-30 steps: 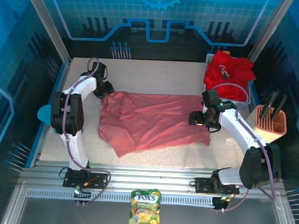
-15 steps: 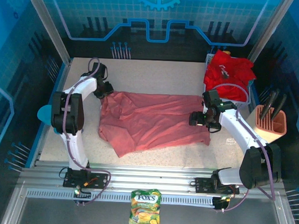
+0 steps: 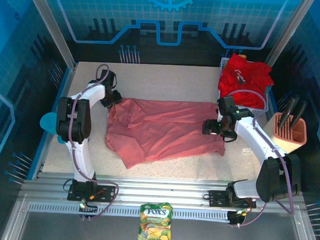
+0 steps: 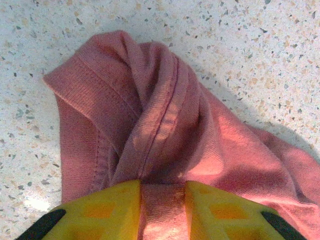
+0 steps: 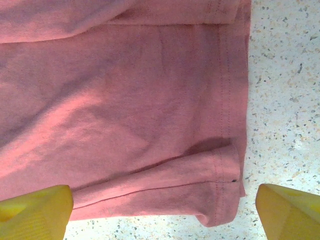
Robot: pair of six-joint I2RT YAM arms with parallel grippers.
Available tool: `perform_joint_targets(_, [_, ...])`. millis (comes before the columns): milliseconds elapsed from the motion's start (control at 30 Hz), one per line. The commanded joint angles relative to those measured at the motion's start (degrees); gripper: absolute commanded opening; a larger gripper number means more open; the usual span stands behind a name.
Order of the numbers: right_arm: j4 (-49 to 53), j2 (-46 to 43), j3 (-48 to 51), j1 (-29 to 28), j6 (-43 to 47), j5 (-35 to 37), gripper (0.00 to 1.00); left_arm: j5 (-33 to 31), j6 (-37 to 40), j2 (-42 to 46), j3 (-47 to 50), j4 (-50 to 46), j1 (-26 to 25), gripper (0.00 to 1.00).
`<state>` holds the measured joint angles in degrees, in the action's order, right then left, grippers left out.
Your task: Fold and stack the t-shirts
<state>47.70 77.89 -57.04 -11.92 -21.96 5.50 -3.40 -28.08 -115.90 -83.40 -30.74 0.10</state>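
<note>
A faded salmon-pink t-shirt lies spread and wrinkled across the middle of the table. At its far left corner my left gripper is shut on a bunched fold of that cloth, which is pinched between the yellow fingers. My right gripper hangs over the shirt's right hem, its jaws wide open with the folded hem corner lying flat between the fingertips. Bright red t-shirts are heaped in the white basket at the far right; one shows a small white print.
A peach holder with dark utensils stands at the right edge, just beyond my right arm. A yellow-green candy bag lies on the metal rail in front. Bare speckled tabletop runs behind the pink shirt.
My left gripper has closed a little tighter on the shirt corner and shifted slightly. The right arm and the shirt have stayed in place.
</note>
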Motion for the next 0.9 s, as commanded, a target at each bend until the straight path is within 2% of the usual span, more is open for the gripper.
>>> perform_joint_targets(0, [0.29,-1.31,-0.01,0.92,0.84,-0.78,0.95,-0.86,1.08,-0.69,0.87,0.75,-0.27,0.23])
perform_joint_targets(200, [0.68,-1.64,-0.29,1.13,0.97,-0.41,0.95,-0.46,0.4,1.2,1.43,-0.13,-0.36,0.0])
perform_joint_targets(333, [0.72,-1.66,-0.31,1.43,0.99,-0.62,0.94,-1.01,-0.45,6.13,4.49,-2.22,-0.62,0.0])
perform_joint_targets(633, [0.03,-1.74,0.22,1.64,0.69,-1.86,0.95,-1.26,-6.31,26.48,18.44,-7.85,-2.21,0.0])
perform_joint_targets(867, [0.29,-2.25,1.24,1.65,1.17,-1.94,0.95,-0.74,-10.33,36.09,26.09,-12.41,-4.75,0.0])
